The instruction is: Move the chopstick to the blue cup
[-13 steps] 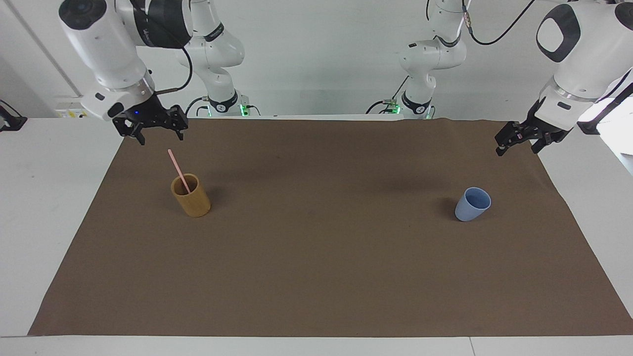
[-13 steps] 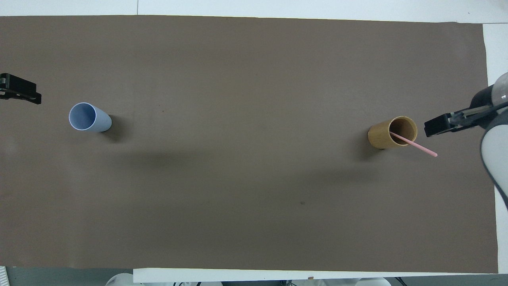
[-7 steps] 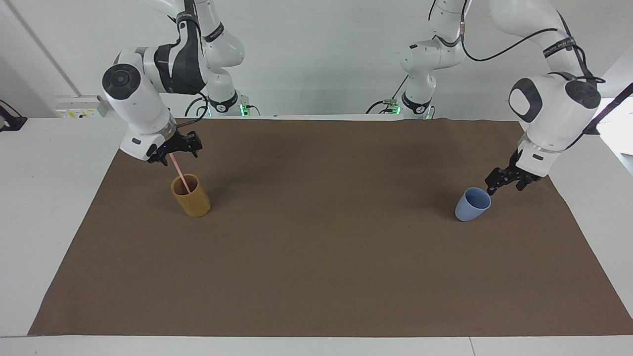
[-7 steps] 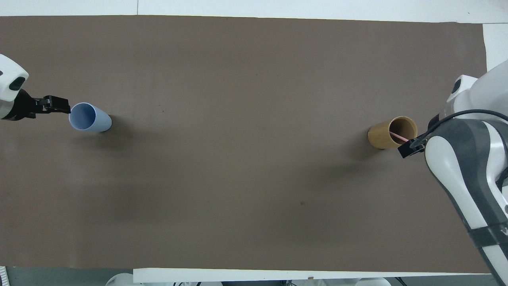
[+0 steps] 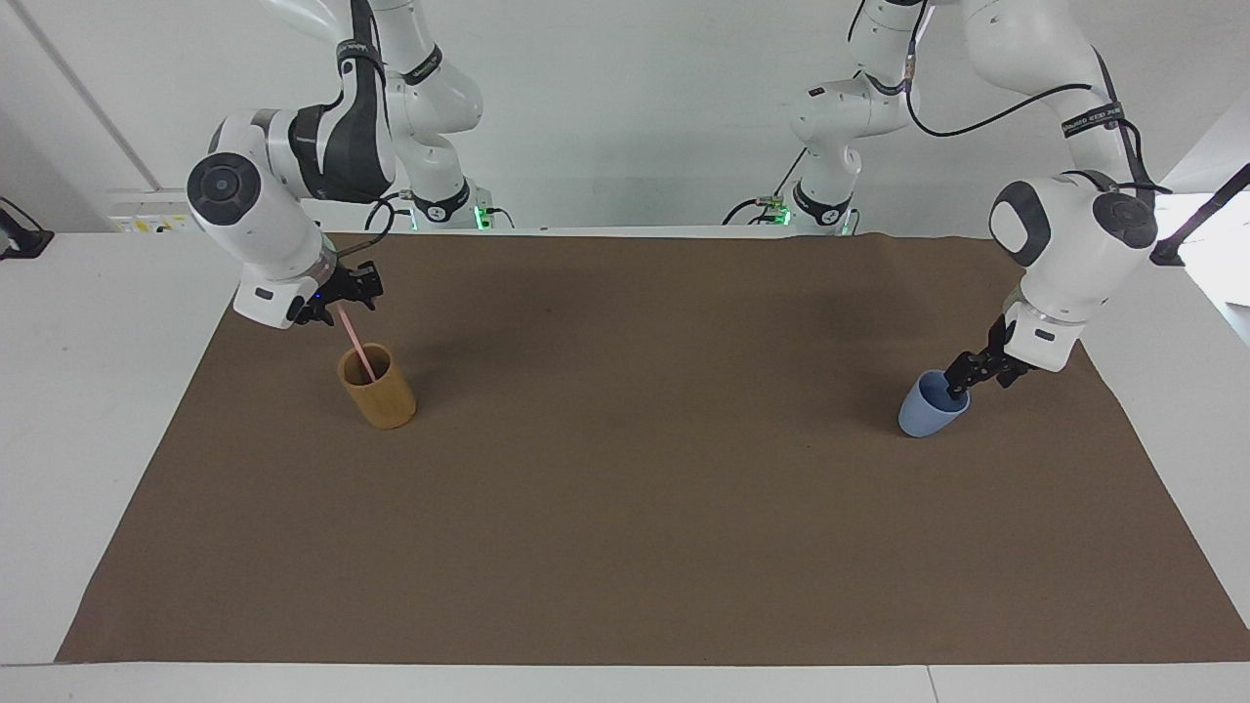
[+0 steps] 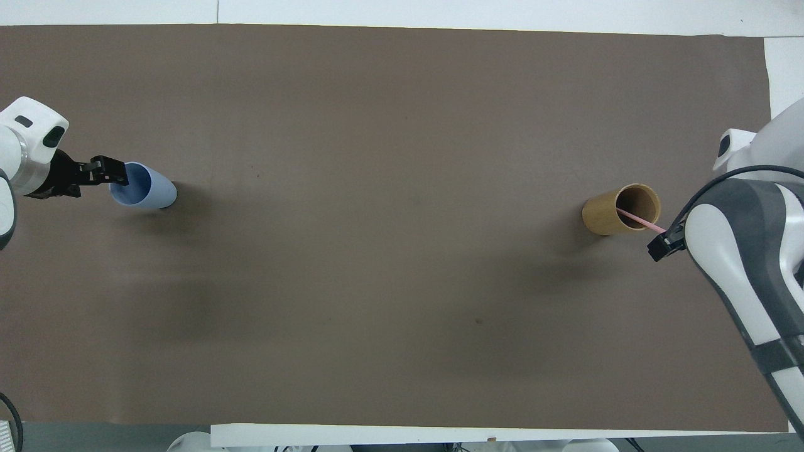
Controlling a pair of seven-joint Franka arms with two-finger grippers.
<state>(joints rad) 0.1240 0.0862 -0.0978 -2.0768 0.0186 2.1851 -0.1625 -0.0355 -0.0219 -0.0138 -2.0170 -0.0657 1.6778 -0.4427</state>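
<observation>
The pale-pink chopstick (image 5: 354, 342) (image 6: 638, 220) leans out of the tan-brown cup (image 5: 383, 398) (image 6: 604, 216) at the right arm's end of the table. My right gripper (image 5: 339, 305) (image 6: 661, 241) is at the chopstick's upper end, which it hides. The chopstick's lower end is inside the tan cup. The blue cup (image 5: 926, 416) (image 6: 156, 192) stands upright at the left arm's end. My left gripper (image 5: 961, 380) (image 6: 115, 176) is down at the part of the cup's rim toward that end.
A brown mat (image 5: 625, 508) covers most of the white table, and both cups stand on it. The long stretch of mat between the two cups holds nothing. The arms' bases stand at the robots' edge of the table.
Both arms have come down from above the mat's ends. The right gripper reached the chopstick's top and the left gripper reached the blue cup's rim. Neither cup has moved.
</observation>
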